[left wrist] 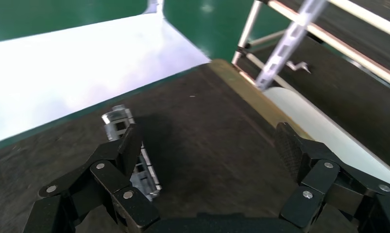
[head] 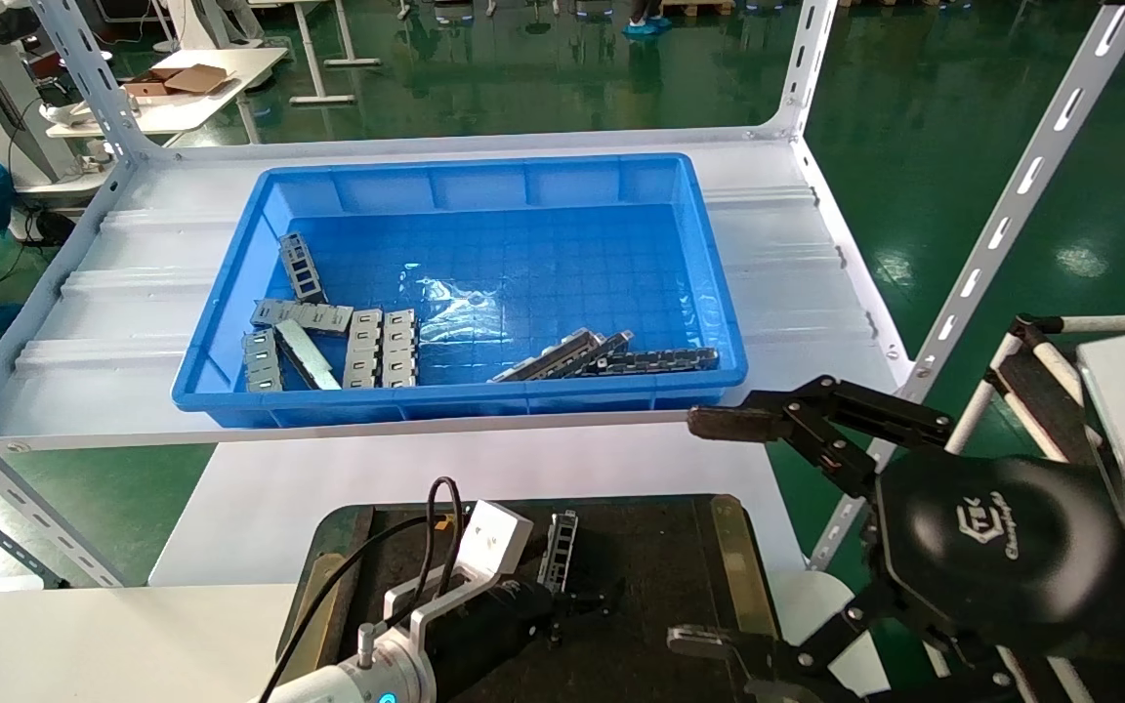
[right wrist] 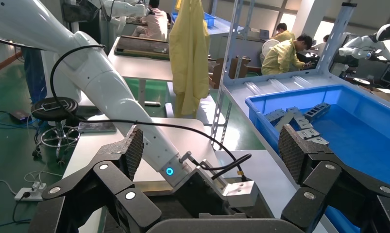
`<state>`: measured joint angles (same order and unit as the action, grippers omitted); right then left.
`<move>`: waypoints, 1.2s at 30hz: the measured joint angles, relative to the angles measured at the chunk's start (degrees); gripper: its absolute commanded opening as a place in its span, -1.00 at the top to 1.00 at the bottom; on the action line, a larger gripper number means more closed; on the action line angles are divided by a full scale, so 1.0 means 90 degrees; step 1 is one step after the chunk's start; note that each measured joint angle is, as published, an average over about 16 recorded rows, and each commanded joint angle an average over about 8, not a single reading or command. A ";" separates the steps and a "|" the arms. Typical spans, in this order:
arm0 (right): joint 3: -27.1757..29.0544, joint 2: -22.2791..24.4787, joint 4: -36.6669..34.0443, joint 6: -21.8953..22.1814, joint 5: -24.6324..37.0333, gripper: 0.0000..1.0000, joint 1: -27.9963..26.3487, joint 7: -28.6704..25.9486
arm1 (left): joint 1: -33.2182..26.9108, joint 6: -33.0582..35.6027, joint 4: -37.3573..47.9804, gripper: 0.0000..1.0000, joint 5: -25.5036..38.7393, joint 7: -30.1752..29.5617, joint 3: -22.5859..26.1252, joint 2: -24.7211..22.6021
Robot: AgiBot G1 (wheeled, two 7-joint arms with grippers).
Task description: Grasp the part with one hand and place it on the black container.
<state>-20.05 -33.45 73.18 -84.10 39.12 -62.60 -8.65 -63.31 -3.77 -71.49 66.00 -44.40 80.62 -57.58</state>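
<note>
**Q:** Which containers appear, and what do they hold?

**A:** A blue bin (head: 484, 195) sits on the white shelf (head: 797, 264). Inside it, flat grey slotted pieces (head: 382, 347) lie grouped near its left front corner, and several long dark metal cages (head: 611, 356) lie along its front wall toward the right. Nearer the robot, the black container (head: 660, 557) rests on the lower white table (head: 260, 508); a brass-coloured strip (head: 733, 561) runs along its right edge. One part (head: 559, 549) lies on its matte surface.

**Q:** How does that part look, and where exactly is it?

**A:** It is a narrow silver-grey metal channel with rectangular openings along its length. In the left wrist view it lies flat on the dark felt (left wrist: 207, 131), near the container's far edge.

**Q:** What is the state of each gripper?

**A:** The left gripper (left wrist: 210, 150) hovers just over the container with its jaws spread wide; whether a fingertip is touching the part cannot be told. The right gripper (head: 709, 532) hangs at the container's right side, jaws also wide apart and holding nothing.
</note>
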 measured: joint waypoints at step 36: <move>-0.0004 0.0002 0.0000 0.0002 -0.0003 -1.00 -0.0001 0.0002 | 0.1039 0.5653 -0.0492 -1.00 -0.2891 0.4671 -0.3077 0.1738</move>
<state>-20.09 -33.44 73.18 -84.08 39.09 -62.61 -8.63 -53.95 47.10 -75.92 39.98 -2.36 52.92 -41.93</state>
